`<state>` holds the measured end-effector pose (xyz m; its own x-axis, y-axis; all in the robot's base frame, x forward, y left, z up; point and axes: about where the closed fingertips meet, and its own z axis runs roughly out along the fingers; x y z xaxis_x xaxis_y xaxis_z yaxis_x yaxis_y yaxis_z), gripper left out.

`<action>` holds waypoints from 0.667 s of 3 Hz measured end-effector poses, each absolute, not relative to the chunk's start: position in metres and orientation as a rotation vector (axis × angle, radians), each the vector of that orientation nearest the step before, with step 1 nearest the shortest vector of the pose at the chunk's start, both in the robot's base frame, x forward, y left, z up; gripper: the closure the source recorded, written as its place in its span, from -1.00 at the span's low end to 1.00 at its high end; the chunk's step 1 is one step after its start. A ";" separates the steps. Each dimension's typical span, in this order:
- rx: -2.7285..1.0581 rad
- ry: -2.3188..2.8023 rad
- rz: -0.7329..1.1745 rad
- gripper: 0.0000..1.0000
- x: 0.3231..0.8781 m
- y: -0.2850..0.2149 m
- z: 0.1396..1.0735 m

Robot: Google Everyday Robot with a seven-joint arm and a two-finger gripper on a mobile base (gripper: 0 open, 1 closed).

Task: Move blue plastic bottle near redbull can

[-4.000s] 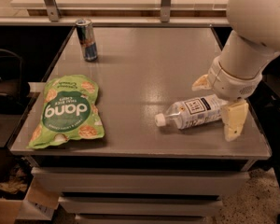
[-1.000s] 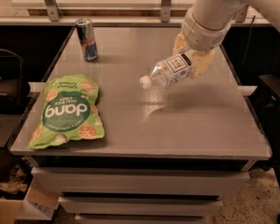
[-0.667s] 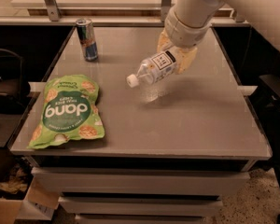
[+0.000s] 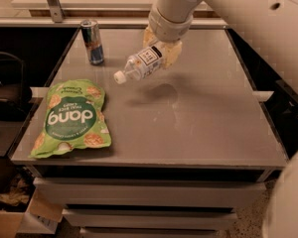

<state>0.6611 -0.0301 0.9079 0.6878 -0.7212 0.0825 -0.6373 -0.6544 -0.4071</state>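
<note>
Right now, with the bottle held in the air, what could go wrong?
The gripper, over the table toward its back, holds the blue plastic bottle tilted, cap down, by its base half; it might slip out. The redbull can stands upright to the left, so the cap could knock it over on approach.

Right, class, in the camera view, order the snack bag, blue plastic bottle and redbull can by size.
Largest: snack bag.
Then blue plastic bottle, then redbull can, the bottle held above the table by the pincer.
</note>
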 end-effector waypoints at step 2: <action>-2.543 1.046 -0.333 1.00 0.705 0.017 0.910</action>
<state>0.7054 0.0169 0.9098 0.6969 -0.7132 0.0761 -0.6259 -0.6565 -0.4210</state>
